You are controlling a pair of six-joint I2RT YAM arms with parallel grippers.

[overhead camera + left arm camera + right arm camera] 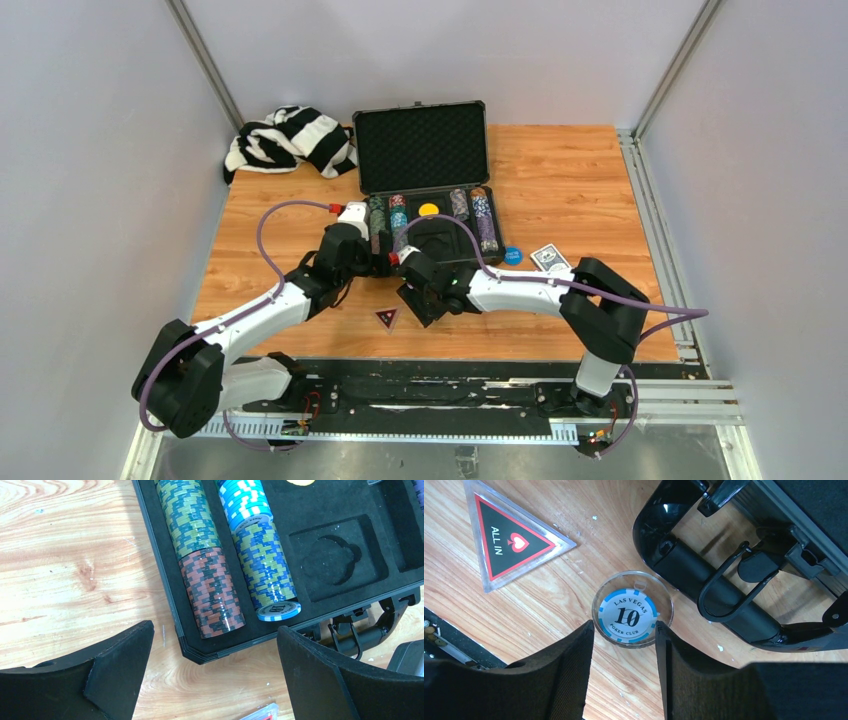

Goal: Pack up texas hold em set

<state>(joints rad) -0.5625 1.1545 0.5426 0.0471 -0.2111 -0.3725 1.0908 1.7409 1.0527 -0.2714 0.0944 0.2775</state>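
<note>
The black case (372, 150) lies open with its foam lid up, and rows of poker chip stacks (398, 215) fill its base. My left gripper (215, 652) hangs open and empty over the wood beside the case's front left corner (200, 656), near the red-black chip stack (212, 595). My right gripper (624, 630) is open low over the table by the case handle (724, 595). Its fingertips (586, 632) flank the near rim of a clear round disc holding a blue "10" chip (632, 609). A blue disc (513, 255) and a card deck (549, 258) lie right of the case.
A clear triangular "ALL IN" marker (511, 537) lies on the wood left of the disc. The striped cloth (290, 140) sits at the back left. A yellow disc (428, 209) rests in the case. An unfilled round recess (332, 560) shows in the foam.
</note>
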